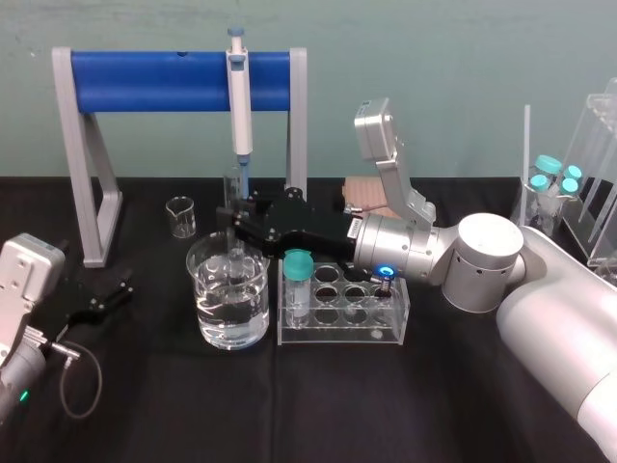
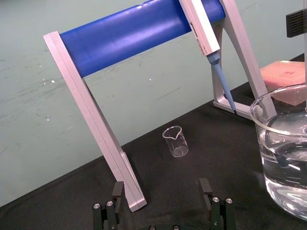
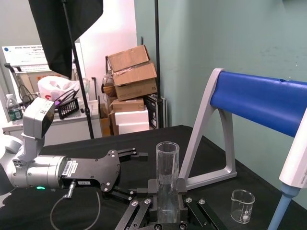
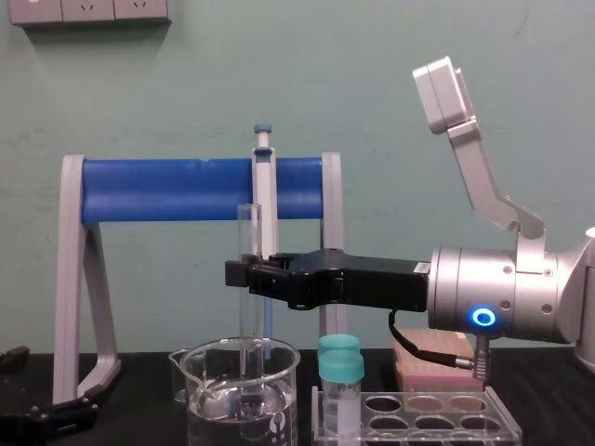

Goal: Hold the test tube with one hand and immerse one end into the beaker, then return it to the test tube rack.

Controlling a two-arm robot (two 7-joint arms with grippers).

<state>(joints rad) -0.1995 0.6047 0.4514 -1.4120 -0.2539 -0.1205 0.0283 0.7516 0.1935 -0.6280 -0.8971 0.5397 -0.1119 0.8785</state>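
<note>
My right gripper (image 1: 231,218) reaches in from the right and is shut on the test tube (image 4: 248,232), a long clear tube held upright. From its own wrist view, the gripper (image 3: 167,194) clamps the tube (image 3: 167,163) between both fingers, open mouth up. The tube's lower end hangs inside the wide beaker (image 4: 212,376) of water, and appears to dip below the surface. The beaker (image 1: 208,289) stands just left of the clear test tube rack (image 1: 337,334). My left gripper (image 1: 101,299) rests open on the table at the far left, holding nothing.
A grey stand with a blue bar (image 1: 174,80) carries a hanging pipette (image 1: 238,106) right behind the beaker. A small beaker (image 1: 179,216) stands near it. A teal-capped vial (image 1: 298,280) sits in the rack. A pink box (image 4: 432,367) lies behind the rack, and more vials (image 1: 554,178) stand at the far right.
</note>
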